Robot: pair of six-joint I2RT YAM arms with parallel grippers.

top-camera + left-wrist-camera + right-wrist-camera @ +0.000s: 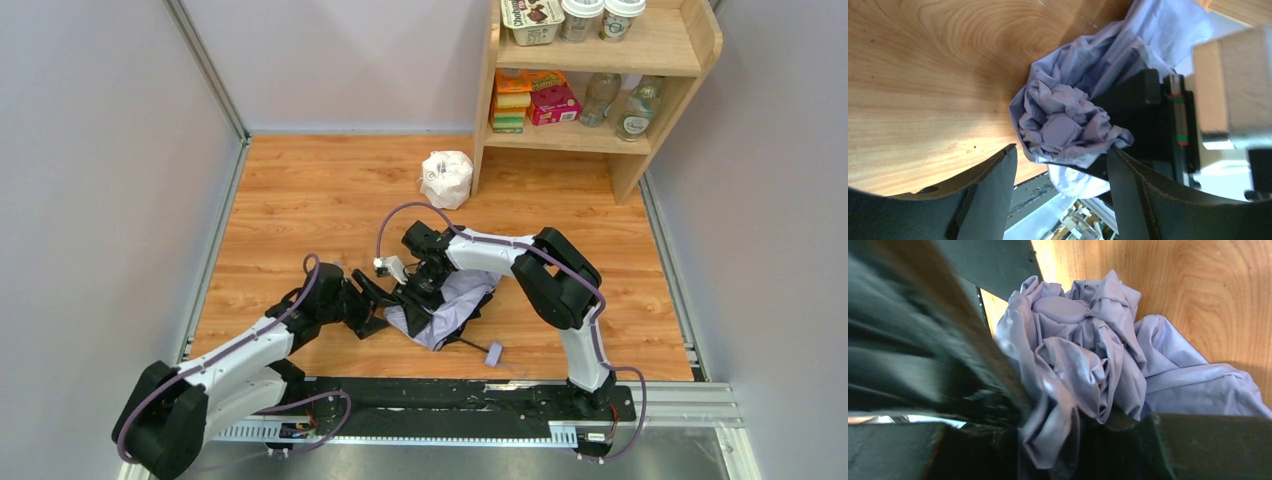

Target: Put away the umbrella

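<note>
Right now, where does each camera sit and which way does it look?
Top: above and behind the arms, looking down at the table; both arms show.
Left wrist: on the left arm, facing the umbrella between its open fingers.
Right wrist: on the right arm, close on the cloth its fingers pinch.
Both wrist views share the umbrella's round cap.

Looks like a robotics lab test cell dressed up as a little shop corner, tbh. Plain grey partition walls (pixel 100 150) box in a wood-look tabletop (pixel 300 190), and an aluminium rail (pixel 680 405) runs along the edge behind both sets of jaws. Well beyond the jaws of the right gripper (pixel 428 285), off to their right, a wooden shelf (pixel 700 45) holds tubs (pixel 532 20), coloured boxes (pixel 525 100) and bottles (pixel 635 108).
</note>
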